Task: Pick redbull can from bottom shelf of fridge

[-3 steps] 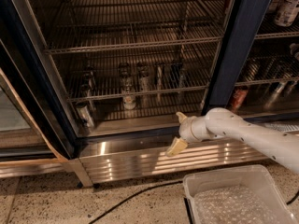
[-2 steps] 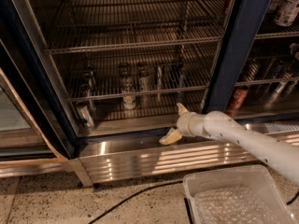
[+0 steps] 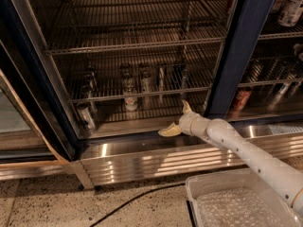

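Note:
The fridge [image 3: 241, 51] stands open, showing chrome wire racks. On the bottom shelf [image 3: 109, 94] several cans stand in a row. The slim silver and blue redbull can [image 3: 161, 77] is right of centre, between a stubbier white-labelled can [image 3: 145, 79] and a darker can [image 3: 179, 74]. My gripper [image 3: 173, 118] is open, low at the fridge's front edge. It hangs over the steel floor panel, below and slightly right of the redbull can and apart from it. One finger [image 3: 167, 130] points left, the other [image 3: 185, 108] points up.
A white-labelled can [image 3: 130, 100] stands at the shelf front and another can [image 3: 85, 116] at lower left. The glass door [image 3: 19, 103] hangs open on the left. A white bin [image 3: 236, 202] and a black cable [image 3: 132, 200] lie on the floor. A red can [image 3: 242, 99] sits in the right compartment.
My gripper has moved in and a little left, from in front of the ribbed base to over the floor panel, closer to the bottom shelf. The cans have not moved.

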Controlling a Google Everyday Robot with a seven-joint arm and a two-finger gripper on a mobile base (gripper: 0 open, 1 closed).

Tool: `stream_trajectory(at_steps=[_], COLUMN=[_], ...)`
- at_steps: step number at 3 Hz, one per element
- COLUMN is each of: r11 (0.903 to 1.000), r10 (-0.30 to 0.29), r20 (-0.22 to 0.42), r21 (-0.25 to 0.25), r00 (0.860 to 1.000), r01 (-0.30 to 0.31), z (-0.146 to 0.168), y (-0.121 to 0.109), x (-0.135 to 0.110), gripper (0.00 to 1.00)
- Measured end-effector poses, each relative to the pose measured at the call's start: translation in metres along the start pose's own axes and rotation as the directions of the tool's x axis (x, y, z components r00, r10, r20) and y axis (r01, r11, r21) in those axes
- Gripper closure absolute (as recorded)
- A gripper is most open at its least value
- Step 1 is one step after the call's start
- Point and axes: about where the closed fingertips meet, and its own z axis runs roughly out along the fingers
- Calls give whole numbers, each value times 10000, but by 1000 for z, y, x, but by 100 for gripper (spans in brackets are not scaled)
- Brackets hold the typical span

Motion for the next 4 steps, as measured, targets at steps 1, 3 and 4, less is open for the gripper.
stream_trajectory(at_steps=[1,3,4], r11=[10000,9918,9797], r10=[1,1231,1783], r20=[6,1071,1624], r21=[-2,209,630], r00=[10000,9866,9705], r01=[-1,-1260,-1906], z=[0,52,71], y=[0,-12,-43], x=[0,-14,-32], gripper=[0,0,0])
